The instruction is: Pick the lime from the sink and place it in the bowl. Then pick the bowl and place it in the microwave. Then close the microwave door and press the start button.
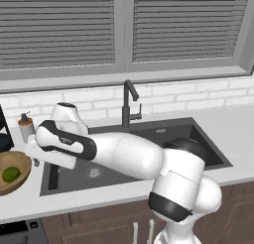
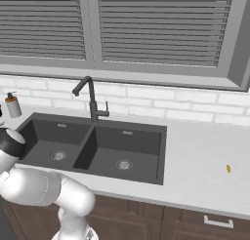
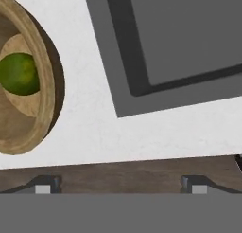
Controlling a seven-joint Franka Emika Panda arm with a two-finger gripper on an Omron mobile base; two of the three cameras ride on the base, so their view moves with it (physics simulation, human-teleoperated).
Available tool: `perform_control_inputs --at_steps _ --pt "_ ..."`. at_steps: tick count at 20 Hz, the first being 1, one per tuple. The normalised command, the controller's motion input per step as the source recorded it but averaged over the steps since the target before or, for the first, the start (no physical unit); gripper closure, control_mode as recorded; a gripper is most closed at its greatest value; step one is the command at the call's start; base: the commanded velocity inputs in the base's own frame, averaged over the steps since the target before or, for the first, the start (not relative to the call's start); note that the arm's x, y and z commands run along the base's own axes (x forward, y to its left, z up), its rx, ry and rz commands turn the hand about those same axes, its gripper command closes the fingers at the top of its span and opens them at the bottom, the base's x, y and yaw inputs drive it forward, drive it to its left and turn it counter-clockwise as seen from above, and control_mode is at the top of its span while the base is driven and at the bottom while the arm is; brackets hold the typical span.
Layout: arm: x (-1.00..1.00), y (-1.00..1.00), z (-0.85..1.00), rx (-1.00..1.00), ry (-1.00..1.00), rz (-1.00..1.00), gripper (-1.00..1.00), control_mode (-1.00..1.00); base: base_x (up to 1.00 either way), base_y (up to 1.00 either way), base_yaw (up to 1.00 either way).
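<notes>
fingers: two dark tips [image 3: 121, 184] at the bottom of the hand view, spread as wide as they go, nothing held, nothing between them
hand: hangs over the tabletop strip between bowl and sink, camera looking straight down; in the left base view the wrist sits above the sink's left rim
key relation: bowl [image 3: 26, 80] lies at about 10 o'clock from the fingers in the hand view, well off to the side, not under them; near rim is well left of the camera's centre line, so a sideways shift toward 9-10 o'clock comes before any descent (judgement)
lime: lime [image 3: 19, 74] rests inside the bowl, on its paler floor, roughly centred; also seen as a green spot in the bowl [image 1: 12, 172] in the left base view
step: lime-in-bowl part looks done; the bowl pick is next, and a rim grasp seems likeliest since the bowl is far wider than the finger spread (judgement)
long axis: bowl is round, none to align to; near rim runs roughly 12 to 6 in the hand view
sink: sink [image 3: 189, 38] at 1 o'clock from the fingers, corner of the dark basin; both basins hold no fruit in the right base view
tabletop: white tabletop [image 3: 104, 128], flat, bare under the hand
room: faucet [image 1: 130, 101] behind the sink, soap dispenser [image 1: 25, 125] at the back left, white brick wall, window blinds above, brown cabinet fronts below
</notes>
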Motion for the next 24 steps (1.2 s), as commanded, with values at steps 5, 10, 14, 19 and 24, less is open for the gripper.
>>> perform_control_inputs --at_steps 5,10,14,19,24 --pt "0.02 0.22 -0.06 0.1 -0.01 0.0 -1.0 -1.0 0.0 0.0 0.0" --pt "0.08 0.05 -0.09 0.04 0.0 0.0 -1.0 -1.0 0.0 0.0 0.0" --pt "0.07 0.0 -0.17 0.0 0.0 0.0 -1.0 -1.0 0.0 0.0 0.0" --pt "0.16 0.19 -0.07 0.0 0.0 0.0 -1.0 -1.0 0.0 0.0 0.0" --pt "0.15 0.22 -0.08 0.0 0.0 0.0 -1.0 -1.0 0.0 0.0 0.0"
